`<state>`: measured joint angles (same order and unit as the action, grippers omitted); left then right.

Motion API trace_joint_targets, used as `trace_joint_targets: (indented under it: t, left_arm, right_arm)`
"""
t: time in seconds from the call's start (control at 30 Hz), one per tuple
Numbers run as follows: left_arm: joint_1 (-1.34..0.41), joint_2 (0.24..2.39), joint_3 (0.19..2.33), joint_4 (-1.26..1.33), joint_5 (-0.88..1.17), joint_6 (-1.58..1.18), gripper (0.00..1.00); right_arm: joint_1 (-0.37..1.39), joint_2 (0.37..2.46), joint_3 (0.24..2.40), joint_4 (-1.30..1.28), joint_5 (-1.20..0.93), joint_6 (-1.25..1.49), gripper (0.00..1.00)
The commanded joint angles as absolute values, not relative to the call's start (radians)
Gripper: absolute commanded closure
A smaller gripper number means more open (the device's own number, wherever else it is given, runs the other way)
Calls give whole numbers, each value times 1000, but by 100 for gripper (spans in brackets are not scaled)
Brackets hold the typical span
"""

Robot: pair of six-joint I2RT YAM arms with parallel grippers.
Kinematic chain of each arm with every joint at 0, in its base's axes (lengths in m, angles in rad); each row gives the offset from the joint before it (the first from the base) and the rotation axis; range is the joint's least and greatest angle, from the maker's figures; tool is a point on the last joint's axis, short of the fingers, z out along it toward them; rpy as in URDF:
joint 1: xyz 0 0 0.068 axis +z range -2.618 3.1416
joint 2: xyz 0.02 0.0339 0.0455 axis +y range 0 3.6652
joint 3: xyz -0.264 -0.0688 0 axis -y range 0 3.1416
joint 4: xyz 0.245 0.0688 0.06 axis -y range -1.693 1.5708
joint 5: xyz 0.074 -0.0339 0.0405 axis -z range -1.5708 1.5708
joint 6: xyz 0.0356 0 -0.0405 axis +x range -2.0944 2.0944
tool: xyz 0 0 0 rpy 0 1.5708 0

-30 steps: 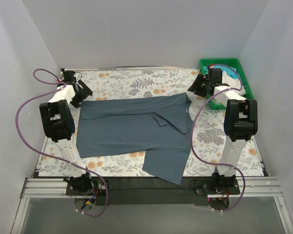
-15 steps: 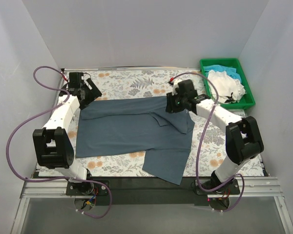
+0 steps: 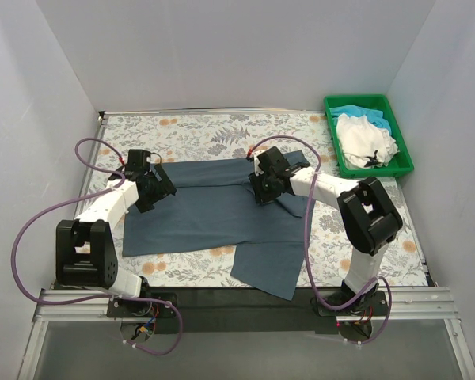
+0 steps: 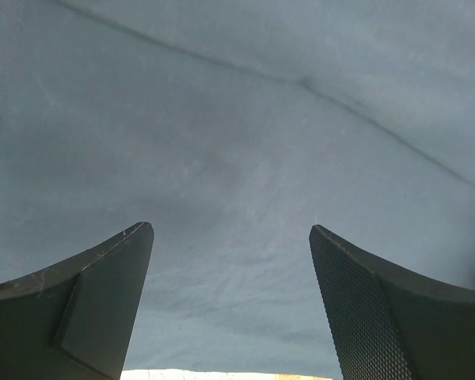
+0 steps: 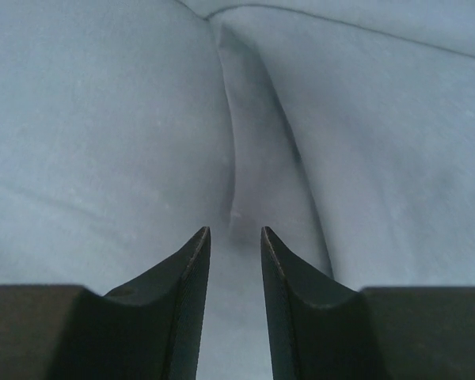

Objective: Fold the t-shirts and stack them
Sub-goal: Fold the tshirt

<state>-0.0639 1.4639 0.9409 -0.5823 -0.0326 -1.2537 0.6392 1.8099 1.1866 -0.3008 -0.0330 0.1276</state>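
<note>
Slate t-shirt [image 3: 214,207] under both hands

Plain white walls [image 3: 237,47] on 3 sides, back + L + R, meeting at corners. Table [image 3: 222,131] covered w/ floral cloth: white ground, grey leaves, orange blooms. Near edge: black strip, then aluminium rails [image 3: 245,305]. Grey floor [image 3: 245,356] below rails. Light even, diffuse, soft shadows. Green tray [image 3: 404,162] at far R corner of table.

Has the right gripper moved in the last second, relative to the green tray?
Yes. The right gripper has left the green tray, going left and nearer, and is now over the slate t-shirt.
</note>
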Motion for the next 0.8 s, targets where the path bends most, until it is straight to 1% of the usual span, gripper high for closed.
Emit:
trace_joint_targets:
  t: [0.0, 0.17, 0.33, 0.37, 0.4, 0.47, 0.5, 0.6, 0.77]
  left_arm:
    - [-75, 1405, 931, -545, -20, -1259, 26]
    - [-77, 1393, 925, -546, -25, -1253, 26]
    - [-78, 1388, 913, -546, -18, -1252, 26]
    - [-78, 1388, 913, -546, -17, -1253, 26]
    - [-78, 1385, 913, -546, -15, -1253, 26]
    - [-78, 1387, 913, -545, -15, -1253, 26]
    - [-78, 1388, 913, -545, -15, -1250, 26]
    - [-78, 1391, 917, -546, -17, -1244, 26]
    - [-78, 1394, 926, -551, -18, -1243, 26]
  right_arm:
    - [657, 1844, 1250, -295, -5, 117, 68]
    - [673, 1884, 1259, -293, 46, 112, 69]
    - [680, 1887, 1255, -295, 109, 114, 76]
    - [681, 1884, 1252, -295, 117, 110, 78]
    - [681, 1884, 1252, -295, 129, 109, 82]
    - [681, 1879, 1249, -299, 141, 103, 87]
    - [683, 1876, 1247, -301, 141, 101, 92]
    - [687, 1859, 1255, -319, 132, 97, 99]
    - [696, 1821, 1316, -400, 94, 110, 99]
